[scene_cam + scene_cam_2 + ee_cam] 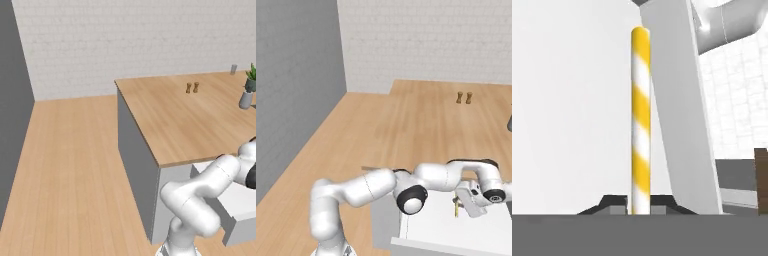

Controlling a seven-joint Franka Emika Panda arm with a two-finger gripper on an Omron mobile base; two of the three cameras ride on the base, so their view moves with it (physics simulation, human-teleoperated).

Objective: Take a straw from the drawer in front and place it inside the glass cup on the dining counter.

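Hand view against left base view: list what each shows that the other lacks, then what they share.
Hand view: a yellow-and-white striped straw standing between the end effector fingertips, apparently gripped.

Left base view: the light-wood dining counter with two small brown shakers, a potted plant and the glass cup at its far edge, plus the wood floor.

Shared: the white inside of the open drawer and the robot's own white arm.
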